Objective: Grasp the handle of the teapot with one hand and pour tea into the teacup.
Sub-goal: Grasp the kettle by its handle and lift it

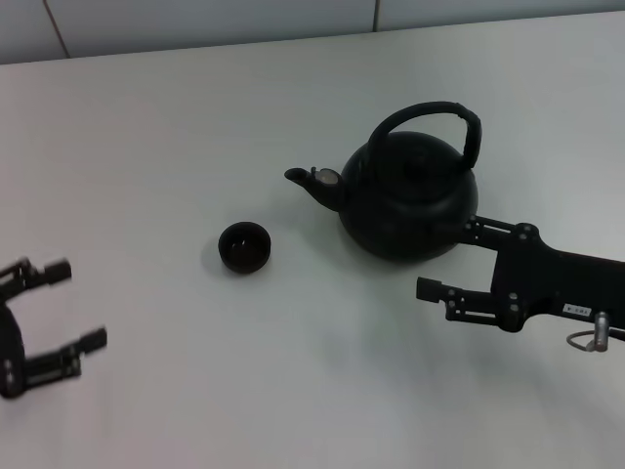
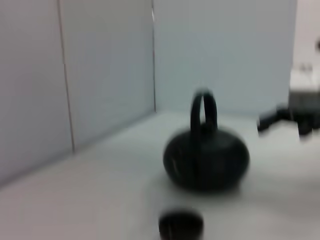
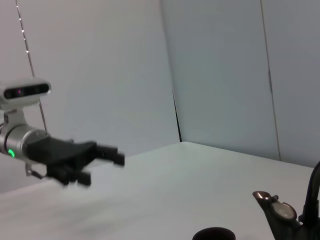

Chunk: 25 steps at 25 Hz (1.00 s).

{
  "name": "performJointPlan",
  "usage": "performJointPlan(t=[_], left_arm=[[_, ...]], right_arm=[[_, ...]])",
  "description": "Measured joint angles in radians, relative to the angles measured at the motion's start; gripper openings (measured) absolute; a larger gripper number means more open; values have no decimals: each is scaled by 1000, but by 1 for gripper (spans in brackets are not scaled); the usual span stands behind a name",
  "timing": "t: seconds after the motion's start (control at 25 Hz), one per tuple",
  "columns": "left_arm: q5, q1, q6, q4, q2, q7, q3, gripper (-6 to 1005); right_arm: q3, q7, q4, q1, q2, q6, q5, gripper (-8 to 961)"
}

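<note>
On white table (image 1: 146, 127), our right black two-finger gripper (image 1: 441, 259) sits wide open & empty, low beside squat matte-black teapot (image 1: 408, 195), w/ tiny dark teacup (image 1: 243, 246) near spout; closing here risks missing arched handle (image 1: 430, 117), nudging pot; left gripper (image 1: 68, 308) open, moving.

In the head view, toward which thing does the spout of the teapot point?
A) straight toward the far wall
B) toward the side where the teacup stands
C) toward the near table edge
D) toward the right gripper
B: the spout sticks out from the teapot on the robot's left side, where the teacup stands apart from it, while the right gripper is at the pot's other side.
</note>
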<state>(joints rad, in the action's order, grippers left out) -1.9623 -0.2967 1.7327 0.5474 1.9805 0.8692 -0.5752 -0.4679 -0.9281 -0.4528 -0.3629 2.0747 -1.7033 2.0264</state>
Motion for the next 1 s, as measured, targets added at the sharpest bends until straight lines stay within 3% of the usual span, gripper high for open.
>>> performJointPlan(t=[0.04,0.36,0.84,1.0], left_arm=[[-58,9,-25,15,-3,-10,6,852],[-83,27,-40,21,-28,-17,12,852],[-78,13,-27,23,-19,-18,12,847],[-76,11,-32,23,-11,-18,27,847]], right_arm=[[0,0,0,2,0,1,0,753],[0,0,1,7,1,5,0,752],[4,18,9,19,2,5,0,752],[93,117,92,24,4,4,0,751]])
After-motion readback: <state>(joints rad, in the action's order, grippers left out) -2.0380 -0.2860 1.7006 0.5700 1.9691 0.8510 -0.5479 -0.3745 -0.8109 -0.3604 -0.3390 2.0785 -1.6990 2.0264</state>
